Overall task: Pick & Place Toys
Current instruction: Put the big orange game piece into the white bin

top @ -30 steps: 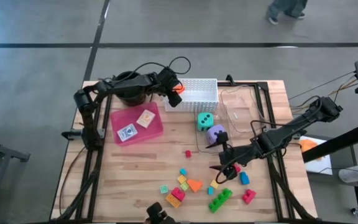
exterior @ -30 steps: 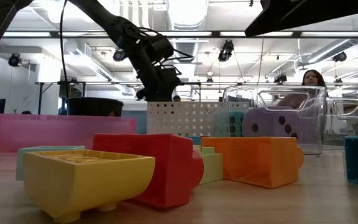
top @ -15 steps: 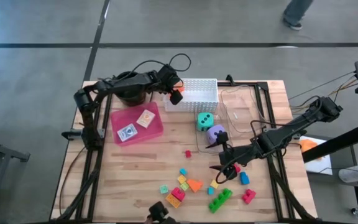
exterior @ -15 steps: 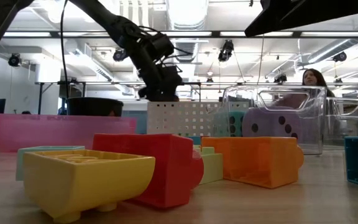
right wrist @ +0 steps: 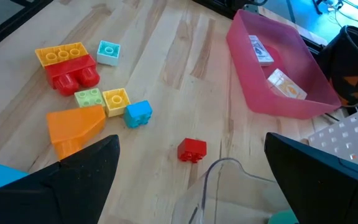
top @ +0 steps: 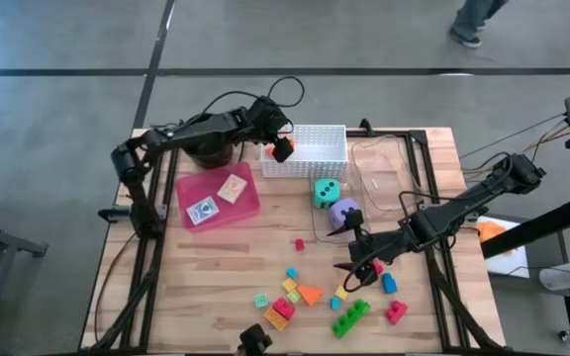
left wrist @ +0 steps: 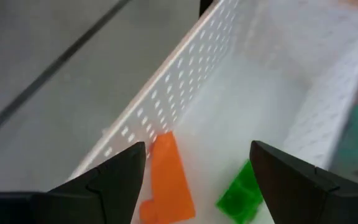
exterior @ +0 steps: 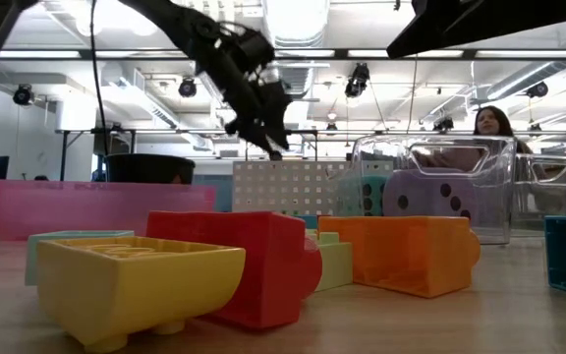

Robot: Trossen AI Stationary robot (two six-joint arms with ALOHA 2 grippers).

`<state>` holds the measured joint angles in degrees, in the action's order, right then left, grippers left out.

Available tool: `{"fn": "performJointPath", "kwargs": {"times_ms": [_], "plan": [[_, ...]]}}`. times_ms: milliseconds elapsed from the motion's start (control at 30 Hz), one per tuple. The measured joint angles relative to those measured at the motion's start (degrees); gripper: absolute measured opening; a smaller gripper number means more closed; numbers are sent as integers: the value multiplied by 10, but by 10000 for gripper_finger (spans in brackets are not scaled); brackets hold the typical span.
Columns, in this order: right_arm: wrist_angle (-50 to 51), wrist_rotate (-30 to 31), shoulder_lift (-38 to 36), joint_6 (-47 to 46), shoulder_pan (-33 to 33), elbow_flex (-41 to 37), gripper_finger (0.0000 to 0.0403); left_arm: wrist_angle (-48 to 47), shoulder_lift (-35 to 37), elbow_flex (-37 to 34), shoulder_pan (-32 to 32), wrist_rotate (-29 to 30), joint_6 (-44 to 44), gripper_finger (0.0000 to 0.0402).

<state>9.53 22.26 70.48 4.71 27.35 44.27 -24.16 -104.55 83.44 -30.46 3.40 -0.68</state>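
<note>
Hovering left gripper (top: pixel 281 148): above the left end of the white basket (top: pixel 315 150) near the desk's far edge, fingers (left wrist: pixel 110 180) spread apart, nothing between them.
Basket contents: orange block (left wrist: pixel 165 180) and green block (left wrist: pixel 241 193) lying on the white floor, side by side, apart.
Right gripper (top: pixel 356 259): high over the desk's near right part, jaws wide, empty.
Loose blocks: cluster near the desk's near edge, with an orange wedge (top: pixel 310 293), a green brick (top: pixel 349 316), a red brick (top: pixel 396 311), a blue block (top: pixel 389 284); a small red block (top: pixel 300 243) alone toward the middle.
Dice: teal die (top: pixel 327 192) just in front of the basket, purple die (top: pixel 343 213) beside it on the near right, close together.
Pink tray (top: pixel 216 197): left part of the desk, holding two small cards (top: pixel 202 210).
Clear bin (top: pixel 384 176): right of the basket, near the far edge.
Black bowl (top: pixel 209 150): far left corner, behind the tray.
</note>
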Motion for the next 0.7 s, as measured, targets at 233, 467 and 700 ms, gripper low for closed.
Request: {"fn": "performJointPath", "kwargs": {"times_ms": [233, 467, 700], "plan": [[0, 24, 0, -8, 0, 0, 400, -29, 76, -2, 55, 0, -2, 291], [-25, 50, 5, -41, 0, 0, 400, -24, 126, -46, 162, 0, -21, 291], [-45, 48, 41, -72, 0, 0, 400, 69, 148, -179, 297, 2, -26, 291]]}}
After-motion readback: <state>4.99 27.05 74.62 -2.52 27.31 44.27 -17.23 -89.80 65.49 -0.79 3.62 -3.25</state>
